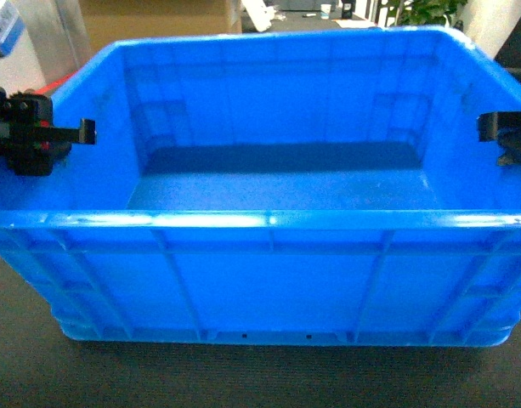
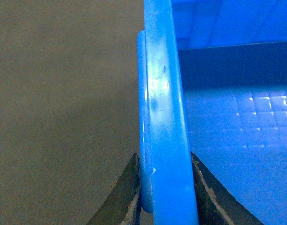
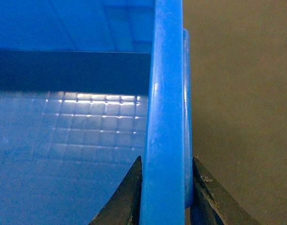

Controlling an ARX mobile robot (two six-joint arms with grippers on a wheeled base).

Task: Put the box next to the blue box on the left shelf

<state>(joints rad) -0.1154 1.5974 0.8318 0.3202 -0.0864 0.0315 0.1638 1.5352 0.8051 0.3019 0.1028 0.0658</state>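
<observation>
The box, a large bright-blue crate with ribbed walls and a grid floor, fills the head view. My left gripper is shut on its left rim, one finger inside and one outside. In the left wrist view the rim runs straight between the left gripper fingers. My right gripper clamps the opposite rim. The right wrist view shows that rim pinched by the right gripper. The crate is empty. Whether it rests on the floor or hangs is unclear. The left shelf and the other blue box are out of view.
Grey carpet lies under and in front of the crate. Behind it are a cardboard box, a green plant and something red at the left.
</observation>
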